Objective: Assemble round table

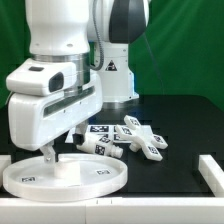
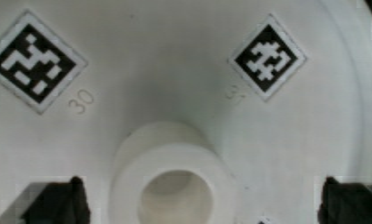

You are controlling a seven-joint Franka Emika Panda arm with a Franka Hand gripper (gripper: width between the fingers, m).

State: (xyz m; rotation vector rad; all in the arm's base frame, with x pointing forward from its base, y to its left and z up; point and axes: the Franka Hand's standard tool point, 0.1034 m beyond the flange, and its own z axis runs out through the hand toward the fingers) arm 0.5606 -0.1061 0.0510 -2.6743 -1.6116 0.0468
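Note:
The large white rimmed round disc (image 1: 65,176) lies flat at the front left of the black table. My gripper (image 1: 62,140) hangs directly over it, fingers pointing down near its middle. In the wrist view the disc (image 2: 183,90) fills the frame, showing two square tags and a raised central boss with a hole (image 2: 174,190). My two dark fingertips (image 2: 55,203) stand wide apart on either side of the boss, with nothing between them but the boss. The short cylindrical post (image 1: 100,146) and the cross-shaped piece (image 1: 140,138) lie behind the disc, toward its back right.
The robot's white base (image 1: 118,60) stands behind the parts. A white bar (image 1: 212,172) lies at the front right edge of the table. A green wall is behind.

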